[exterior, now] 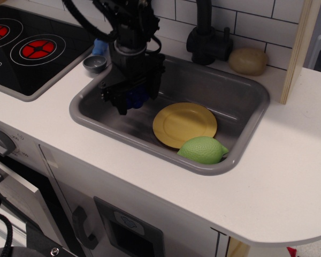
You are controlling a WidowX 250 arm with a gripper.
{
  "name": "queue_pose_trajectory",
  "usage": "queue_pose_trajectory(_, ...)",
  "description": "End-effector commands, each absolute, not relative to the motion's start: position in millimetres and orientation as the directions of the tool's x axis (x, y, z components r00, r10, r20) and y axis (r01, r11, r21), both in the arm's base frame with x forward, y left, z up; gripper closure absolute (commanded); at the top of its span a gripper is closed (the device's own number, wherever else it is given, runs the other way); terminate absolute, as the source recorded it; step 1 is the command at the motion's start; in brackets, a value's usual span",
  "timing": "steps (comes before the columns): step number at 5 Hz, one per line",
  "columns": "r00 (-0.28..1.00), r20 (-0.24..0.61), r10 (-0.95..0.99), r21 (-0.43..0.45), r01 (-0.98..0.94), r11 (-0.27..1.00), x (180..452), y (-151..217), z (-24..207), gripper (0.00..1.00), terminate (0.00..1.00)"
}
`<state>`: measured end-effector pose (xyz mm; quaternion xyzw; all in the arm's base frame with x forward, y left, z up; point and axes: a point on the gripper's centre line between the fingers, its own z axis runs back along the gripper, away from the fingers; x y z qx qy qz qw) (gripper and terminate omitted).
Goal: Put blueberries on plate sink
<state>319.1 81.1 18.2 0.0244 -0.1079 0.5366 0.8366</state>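
Observation:
My black gripper [132, 103] hangs over the left part of the grey sink [241, 88]. It is shut on the dark-blue blueberries [134, 99] and holds them lifted above the sink floor. The yellow plate [184, 124] lies flat on the sink floor to the right of the gripper, with nothing on it. The berries are partly hidden by the fingers.
A green lemon-shaped toy [202, 150] lies at the plate's front edge. A small grey bowl [94, 64] and a pale blue knob [100, 46] stand left of the sink. A black faucet [206, 37] and a tan toy [247, 60] are behind, and a stovetop [27, 48] is to the left.

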Motion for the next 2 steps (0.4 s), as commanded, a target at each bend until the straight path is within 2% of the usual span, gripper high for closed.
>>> queue_pose_trajectory(1, 0.471, 0.204, 0.858, -0.079, -0.866, 0.494, 332, 33, 33, 1.0, 0.0)
queue_pose_trajectory(2, 0.472, 0.21, 0.856, -0.081, -0.864, 0.496, 330, 20, 27, 1.0, 0.0)
